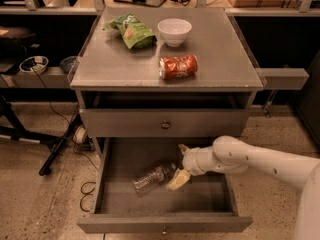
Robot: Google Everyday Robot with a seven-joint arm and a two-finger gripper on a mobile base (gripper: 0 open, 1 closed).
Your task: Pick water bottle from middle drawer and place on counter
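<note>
The water bottle [152, 177] lies on its side on the floor of the open middle drawer [115, 164], its cap pointing right. My gripper [180, 165] reaches into the drawer from the right on a white arm, just right of the bottle's cap end. Its fingers are spread, one fingertip [177, 179] close beside the cap, the other [183, 148] further back. The bottle rests on the drawer floor and is not held. The counter [220, 59] above carries other things.
On the counter lie a red-orange soda can [178, 66] on its side, a white bowl [174, 31] and a green chip bag [130, 30]. A shut drawer front with a round knob [165, 125] is above the open drawer. Cables and a stand [55, 146] are on the floor at left.
</note>
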